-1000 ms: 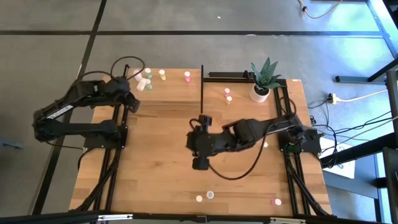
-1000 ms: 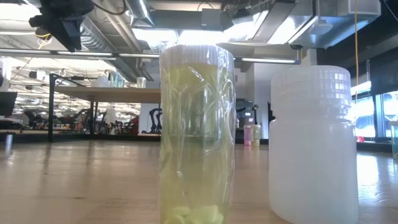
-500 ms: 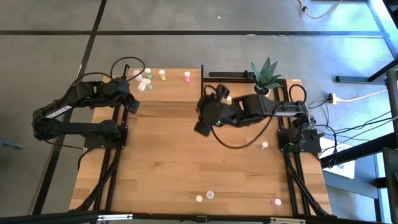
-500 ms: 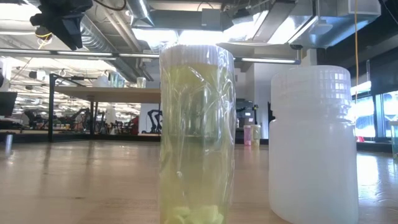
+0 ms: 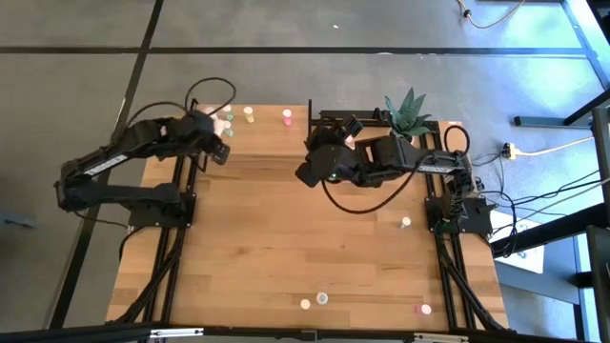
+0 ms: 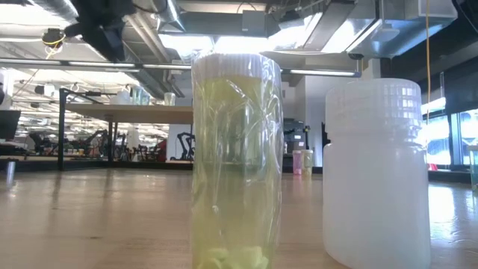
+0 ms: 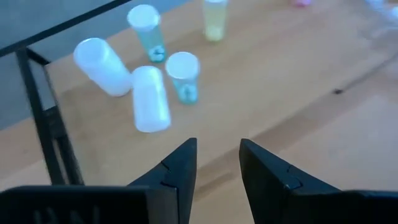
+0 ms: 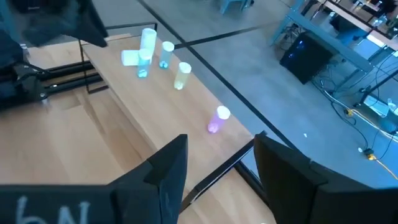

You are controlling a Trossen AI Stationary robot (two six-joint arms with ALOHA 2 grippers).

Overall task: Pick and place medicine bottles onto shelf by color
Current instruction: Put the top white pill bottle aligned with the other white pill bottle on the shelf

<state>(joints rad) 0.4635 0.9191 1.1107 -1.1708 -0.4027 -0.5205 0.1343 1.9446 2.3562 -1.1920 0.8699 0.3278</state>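
Note:
Several medicine bottles stand or lie on the shelf at the table's far left: one white one lying (image 7: 149, 99) and one standing, two green ones standing (image 7: 182, 71), a yellow one (image 5: 249, 112) and a pink one (image 5: 286, 115). My left gripper (image 7: 217, 165) is open and empty just short of this cluster (image 5: 224, 122). My right gripper (image 8: 217, 165) is open and empty above the right edge of the shelf (image 5: 376, 116), pointing toward the far left (image 5: 319, 133). In the low view a yellow bottle (image 6: 236, 157) and a white one (image 6: 377, 172) stand close by on their bases.
A potted plant (image 5: 400, 133) stands at the table's far right. More bottles stand near the table's near edge (image 5: 315, 301), one pink at the near right (image 5: 425, 309) and one at mid right (image 5: 406, 222). The shelf's black post (image 8: 230, 168) runs under my right gripper.
My right gripper has swung from the middle of the table toward the far edge, to the shelf's right side, turning to face the far left. My left gripper has gone a little toward the far right, closer to the bottle cluster.

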